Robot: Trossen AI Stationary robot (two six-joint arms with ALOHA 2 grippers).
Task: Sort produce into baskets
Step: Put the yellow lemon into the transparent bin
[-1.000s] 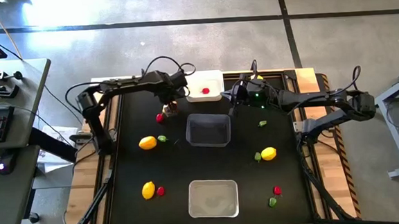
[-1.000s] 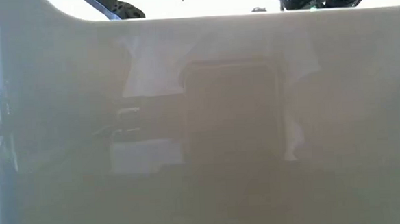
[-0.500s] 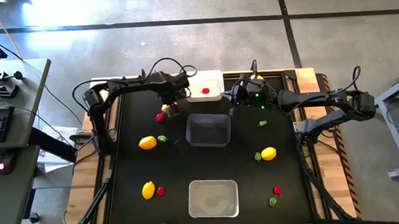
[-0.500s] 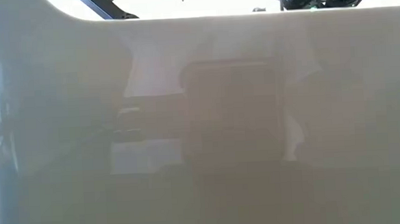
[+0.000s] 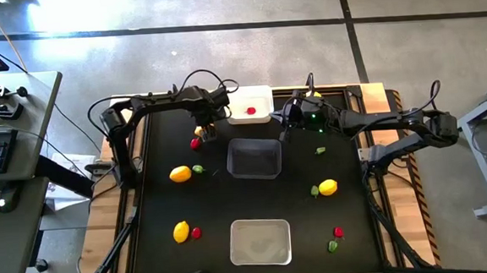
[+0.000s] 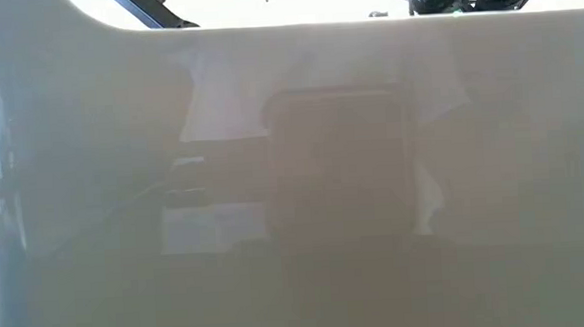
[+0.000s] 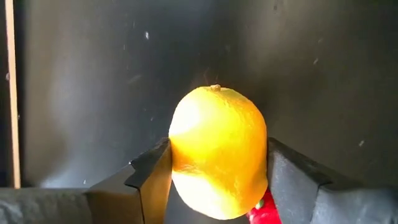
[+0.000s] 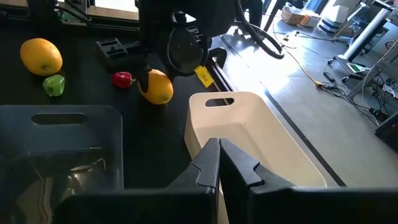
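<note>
A yellow lemon [image 7: 217, 149] lies on the black table near the far edge, just left of the white basket [image 5: 262, 97]. My left gripper [image 5: 204, 127] points down over it, shut on it. A small red piece [image 8: 122, 79] lies close beside the lemon. The white basket holds one red piece [image 5: 251, 111]. A clear dark basket [image 5: 254, 158] stands mid-table and a pale grey one [image 5: 260, 241] near the front edge. My right gripper [image 8: 219, 163] hangs shut between the white and clear baskets, holding nothing. My left gripper comes from above, pointing down, with one finger [image 7: 149, 180] on each side of the lemon. It pinches the lemon's two opposite flanks [image 7: 177, 155]. The lemon's pointed end sticks out beyond the fingers, and the lemon rests on the table [image 8: 157, 93].
Other lemons lie at left [image 5: 180, 173], front left [image 5: 181, 232] and right [image 5: 328, 186]. Green pieces [image 5: 198, 168] [image 5: 321, 150] [image 5: 332, 246] and red pieces [image 5: 196, 232] [image 5: 338, 231] are scattered about. The pale basket's wall [image 6: 293, 183] fills the low view.
My left gripper has come down a little and slightly toward the table's left, onto the lemon beside the red piece. The right arm has kept still.
</note>
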